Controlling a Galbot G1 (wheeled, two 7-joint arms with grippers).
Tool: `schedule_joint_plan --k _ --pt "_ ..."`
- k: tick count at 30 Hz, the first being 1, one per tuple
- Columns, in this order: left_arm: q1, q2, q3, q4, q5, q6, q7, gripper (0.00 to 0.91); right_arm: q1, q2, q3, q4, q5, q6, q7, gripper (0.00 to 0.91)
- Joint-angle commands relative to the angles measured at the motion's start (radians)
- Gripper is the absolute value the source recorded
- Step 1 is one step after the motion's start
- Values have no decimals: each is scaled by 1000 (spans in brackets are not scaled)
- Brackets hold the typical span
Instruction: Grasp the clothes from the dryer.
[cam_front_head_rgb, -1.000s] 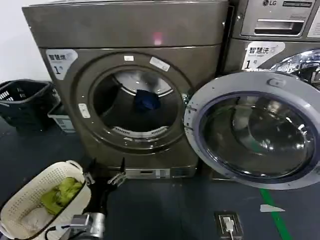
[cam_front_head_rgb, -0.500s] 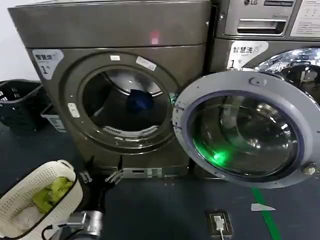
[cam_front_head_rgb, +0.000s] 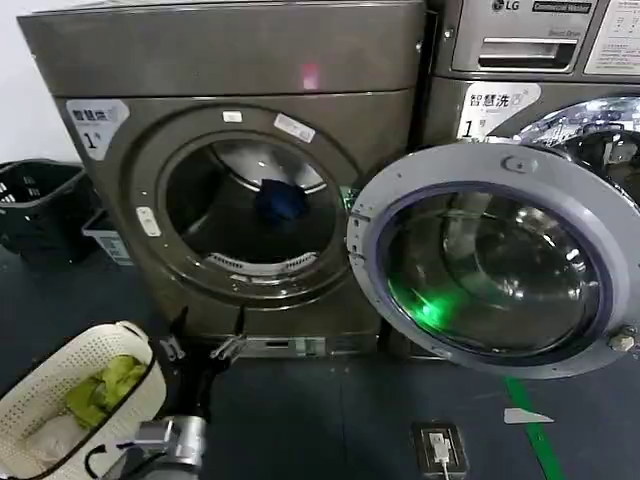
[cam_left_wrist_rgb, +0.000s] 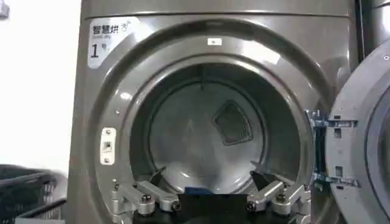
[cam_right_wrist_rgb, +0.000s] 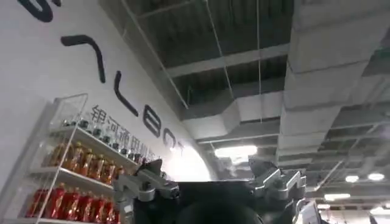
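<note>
The dryer (cam_front_head_rgb: 230, 70) stands at the left with its round mouth uncovered. The clothes (cam_front_head_rgb: 280, 203), a small navy bundle, lie deep in the drum. My left gripper (cam_front_head_rgb: 208, 330) hangs open, low before the dryer's base, below the mouth and well apart from the clothes. In the left wrist view the left gripper (cam_left_wrist_rgb: 209, 179) faces the drum, and a blue sliver of the clothes (cam_left_wrist_rgb: 199, 190) shows just over its body. My right gripper (cam_right_wrist_rgb: 207, 173) is parked pointing up at a ceiling, open and holding nothing.
The dryer's glass door (cam_front_head_rgb: 490, 260) is swung wide open to the right, in front of the silver LG machine (cam_front_head_rgb: 530, 60). A white basket (cam_front_head_rgb: 130, 345) with yellow-green cloth sits at the lower left. A black basket (cam_front_head_rgb: 40, 205) stands left of the dryer.
The whole scene has slid a little leftward in the head view. A green glint has appeared in the door glass. The left gripper stays open and low, and the clothes have not moved.
</note>
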Motion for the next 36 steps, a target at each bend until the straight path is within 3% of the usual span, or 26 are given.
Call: schedule_joint_plan --k 1,36 --pt "-1 0 2 2 -1 0 0 907 -1 -1 -1 0 -1 14 0 907" --pt "-23 -1 18 26 2 3 5 907 6 -3 8 -28 -6 13 3 907"
